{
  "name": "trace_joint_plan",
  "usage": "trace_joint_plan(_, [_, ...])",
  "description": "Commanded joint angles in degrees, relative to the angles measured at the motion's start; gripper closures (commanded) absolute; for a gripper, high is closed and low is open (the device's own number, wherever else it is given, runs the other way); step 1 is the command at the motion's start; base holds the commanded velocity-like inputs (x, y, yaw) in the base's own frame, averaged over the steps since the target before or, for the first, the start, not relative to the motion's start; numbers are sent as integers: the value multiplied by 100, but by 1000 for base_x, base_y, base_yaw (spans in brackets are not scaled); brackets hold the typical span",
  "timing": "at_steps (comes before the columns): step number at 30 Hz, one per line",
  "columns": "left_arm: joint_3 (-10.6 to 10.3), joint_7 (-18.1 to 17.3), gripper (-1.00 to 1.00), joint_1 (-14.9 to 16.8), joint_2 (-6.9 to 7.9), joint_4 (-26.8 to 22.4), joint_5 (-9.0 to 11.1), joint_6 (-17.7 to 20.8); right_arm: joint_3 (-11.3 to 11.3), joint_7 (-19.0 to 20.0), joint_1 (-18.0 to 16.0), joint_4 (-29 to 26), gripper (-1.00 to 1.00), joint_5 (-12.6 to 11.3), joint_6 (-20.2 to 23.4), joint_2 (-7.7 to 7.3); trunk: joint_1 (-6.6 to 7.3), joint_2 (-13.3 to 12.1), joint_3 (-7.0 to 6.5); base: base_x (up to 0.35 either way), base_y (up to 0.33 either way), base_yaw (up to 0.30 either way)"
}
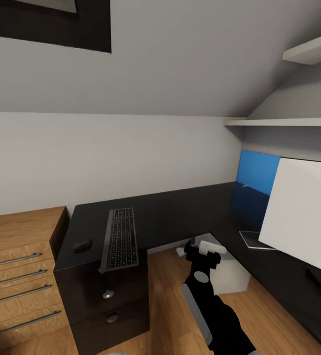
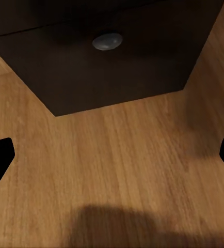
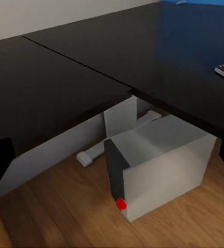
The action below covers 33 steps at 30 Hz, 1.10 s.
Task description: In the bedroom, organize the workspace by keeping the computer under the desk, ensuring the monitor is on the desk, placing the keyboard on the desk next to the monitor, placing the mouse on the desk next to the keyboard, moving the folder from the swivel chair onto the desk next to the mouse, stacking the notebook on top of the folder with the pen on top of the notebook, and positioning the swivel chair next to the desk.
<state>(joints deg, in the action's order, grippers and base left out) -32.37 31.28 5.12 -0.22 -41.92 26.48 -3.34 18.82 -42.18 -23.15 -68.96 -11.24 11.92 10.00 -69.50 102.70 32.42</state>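
Keyboard flat on black worktop beside mouse, monitor white back on worktop's right wing, computer on floor under worktop, right hand near computer, grip state unclear, left hand fingers spread wide, empty, above wooden floor.

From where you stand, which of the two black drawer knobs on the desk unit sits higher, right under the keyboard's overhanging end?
The upper knob, just below the keyboard edge. The lower knob sits on the drawer beneath it, nearer the floor.

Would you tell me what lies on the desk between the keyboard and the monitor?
In the head view, only bare glossy desk lies between the keyboard and the monitor; a notebook sits just beside the monitor's near edge.
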Motion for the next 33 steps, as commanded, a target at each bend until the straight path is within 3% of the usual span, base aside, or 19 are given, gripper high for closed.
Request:
trace_joint_plan(1, [-33,37,-100,7,5,-1,59,-35,7,-35,-5,-10,-100,-19,15,0,1,3,8,0,0,-2])
trace_joint_plan(7, [-33,37,-100,7,5,-1,59,-35,26,-37,-5,-11,-100,-19,-80,0,1,3,13,0,0,0])
trace_joint_plan(14, [-24,37,-100,7,13,-1,59,-35,201,-132,-5,-133,-100,-17,-341,0,1,3,40,0,0,-33])
trace_joint_plan(33, [-32,37,-100,7,13,-1,59,-35,210,-244,-5,-240,-100,-19,-357,0,1,3,205,0,0,-90])
